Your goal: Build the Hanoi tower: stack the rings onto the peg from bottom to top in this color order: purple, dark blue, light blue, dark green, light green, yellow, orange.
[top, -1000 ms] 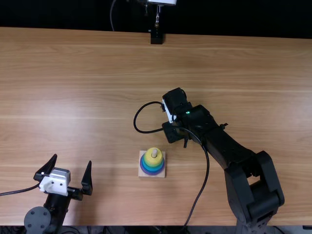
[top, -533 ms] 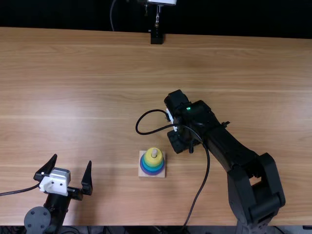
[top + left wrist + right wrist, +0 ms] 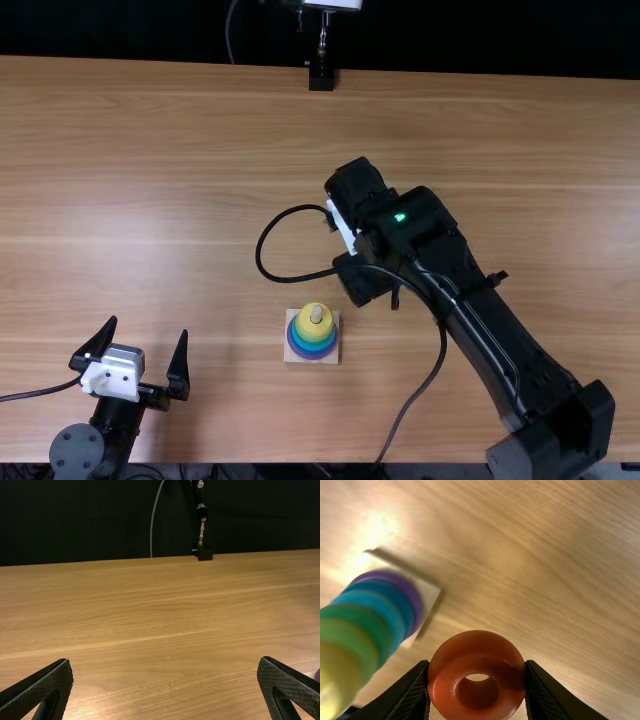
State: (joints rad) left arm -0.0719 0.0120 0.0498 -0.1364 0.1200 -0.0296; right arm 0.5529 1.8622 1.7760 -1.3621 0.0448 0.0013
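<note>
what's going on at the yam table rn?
The right arm's gripper has the orange ring held between its jaws, above the table and off to one side of the stack. On the wooden base, the other six rings are already stacked, purple at the bottom and yellow on top, so orange is the last one to place. The left arm's gripper is empty, jaws open, well away from the stack.

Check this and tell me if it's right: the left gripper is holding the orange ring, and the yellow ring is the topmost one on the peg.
Not quite: the right wrist view shows the orange ring held by the right gripper, not the left. The yellow ring is the topmost one on the peg, as you say.
</note>
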